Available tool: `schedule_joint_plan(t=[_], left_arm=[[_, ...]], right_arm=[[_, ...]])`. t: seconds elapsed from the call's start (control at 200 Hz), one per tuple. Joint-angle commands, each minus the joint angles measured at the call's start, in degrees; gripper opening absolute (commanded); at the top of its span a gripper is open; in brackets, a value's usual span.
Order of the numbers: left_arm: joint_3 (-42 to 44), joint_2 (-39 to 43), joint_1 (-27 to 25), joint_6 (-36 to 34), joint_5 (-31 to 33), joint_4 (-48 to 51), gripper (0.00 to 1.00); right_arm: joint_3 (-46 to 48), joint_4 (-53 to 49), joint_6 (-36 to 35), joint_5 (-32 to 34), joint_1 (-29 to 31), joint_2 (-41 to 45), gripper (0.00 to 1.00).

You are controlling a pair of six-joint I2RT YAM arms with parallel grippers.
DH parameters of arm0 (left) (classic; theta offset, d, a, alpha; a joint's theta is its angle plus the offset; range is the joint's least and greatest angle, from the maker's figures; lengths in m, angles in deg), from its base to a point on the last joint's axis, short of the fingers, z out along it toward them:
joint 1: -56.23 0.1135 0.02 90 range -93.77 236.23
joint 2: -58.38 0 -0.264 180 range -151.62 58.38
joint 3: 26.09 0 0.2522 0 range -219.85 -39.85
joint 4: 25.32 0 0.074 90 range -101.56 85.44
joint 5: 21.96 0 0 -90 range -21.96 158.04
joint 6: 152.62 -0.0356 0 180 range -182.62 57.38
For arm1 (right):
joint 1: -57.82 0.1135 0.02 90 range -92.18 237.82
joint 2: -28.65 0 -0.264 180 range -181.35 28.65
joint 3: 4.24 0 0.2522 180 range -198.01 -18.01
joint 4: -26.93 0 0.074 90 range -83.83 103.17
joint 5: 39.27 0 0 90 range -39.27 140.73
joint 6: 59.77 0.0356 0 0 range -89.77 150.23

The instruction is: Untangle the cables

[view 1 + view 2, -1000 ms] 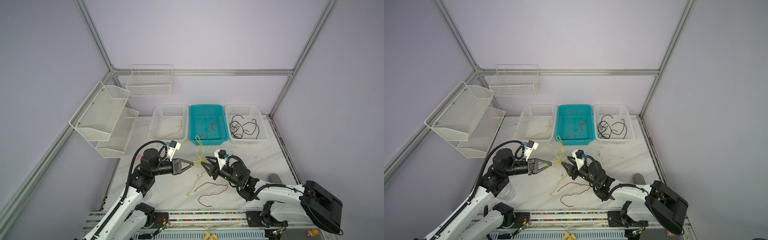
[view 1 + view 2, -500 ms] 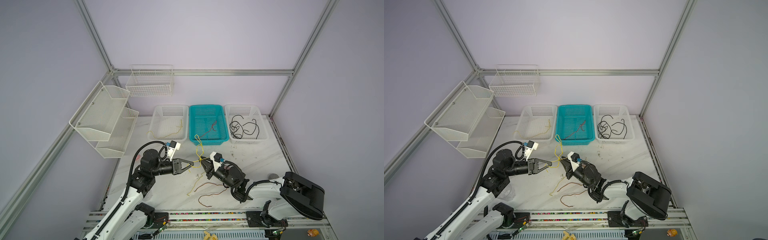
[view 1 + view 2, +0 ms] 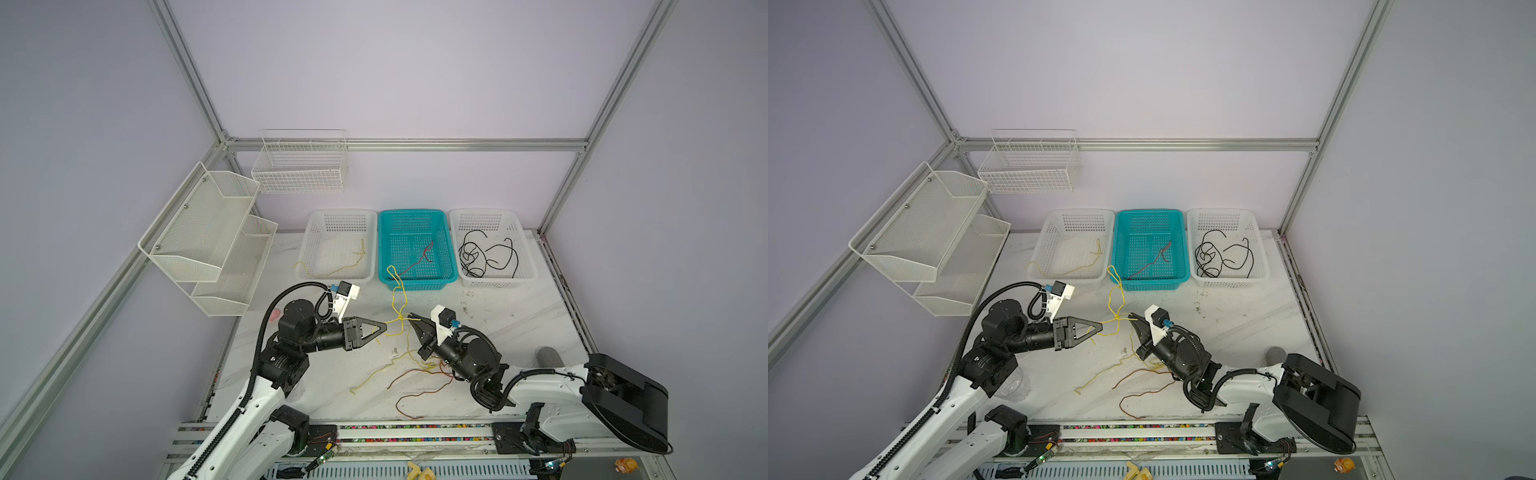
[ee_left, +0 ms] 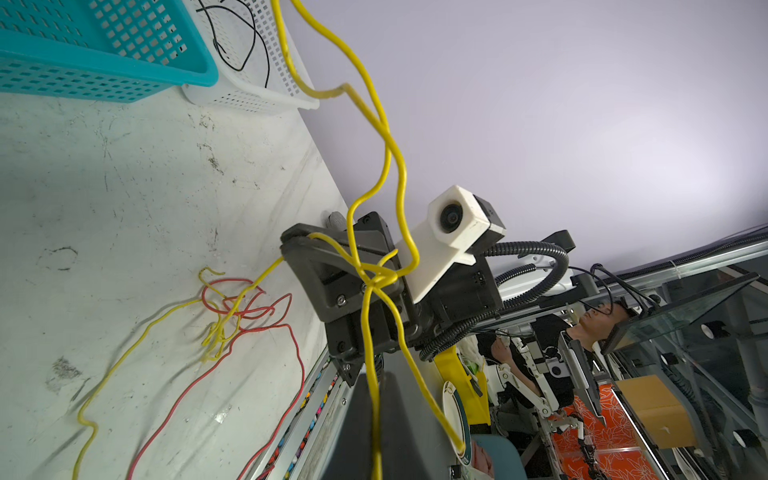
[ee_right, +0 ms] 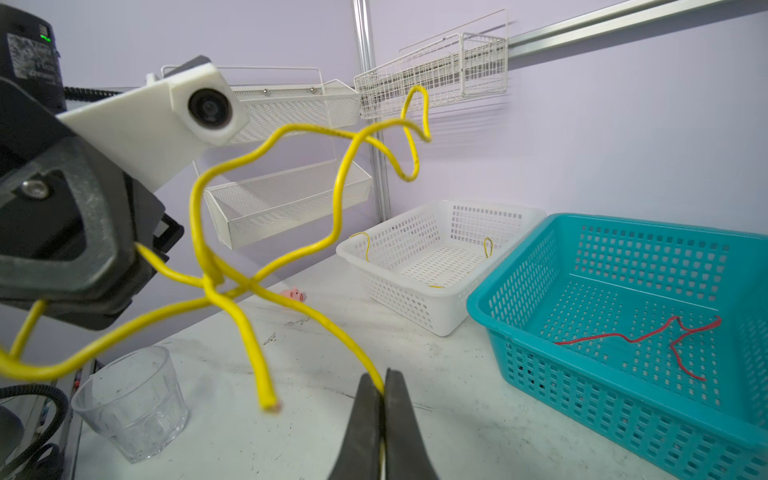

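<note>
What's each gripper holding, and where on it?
Both are shut on the knotted thin yellow cable: left gripper and right gripper each pinch a strand beside the knot.

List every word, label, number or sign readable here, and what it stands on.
No text can be read.
Grey sticker on the left arm's black housing: print too blurred.
White marking on the left arm in a top view: too small.

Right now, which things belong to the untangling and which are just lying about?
Job: knotted yellow cable; red-yellow tangle; left basket, teal basket, right basket.
Lying about: cup; pink toy; mesh shelf; wire rack.
</note>
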Motion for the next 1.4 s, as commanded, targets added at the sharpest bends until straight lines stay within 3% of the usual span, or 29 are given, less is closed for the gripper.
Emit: schedule_joint_plan(t=[0.0, 0.17, 0.325, 0.44, 0.55, 1.065, 1.395], left_arm=[[-5.9, 1.8, 0.8, -1.3, -1.4, 2.0, 0.0], [-9.2, 2.5, 1.6, -4.1, -1.3, 7.5, 0.0], [-9.7, 3.8, 2.3, -4.7, -0.4, 10.3, 0.0], [-6.2, 3.9, 2.3, -0.9, -1.1, 5.2, 0.0], [-3.6, 3.5, 2.4, 1.7, -2.2, 0.6, 0.0], [-5.0, 1.5, 4.3, -12.3, 0.2, 17.8, 0.0], [-5.0, 1.4, 6.7, -14.2, -0.3, 19.4, 0.0]], right_arm=[[2.0, -2.9, 2.6, 8.6, -0.4, 3.4, 0.0], [3.8, -7.4, 4.8, 12.2, -2.1, 9.9, 0.0], [3.1, -15.4, 9.2, 6.4, -7.9, 16.7, 0.0], [2.7, -16.2, 8.2, -1.0, -8.9, 20.8, 0.0], [-0.3, -19.9, 8.0, -3.7, -8.9, 22.6, 0.0], [-8.5, -34.3, 8.2, 16.4, -15.5, 28.6, 0.0], [-10.0, -37.8, 10.5, 13.2, -17.6, 31.0, 0.0]])
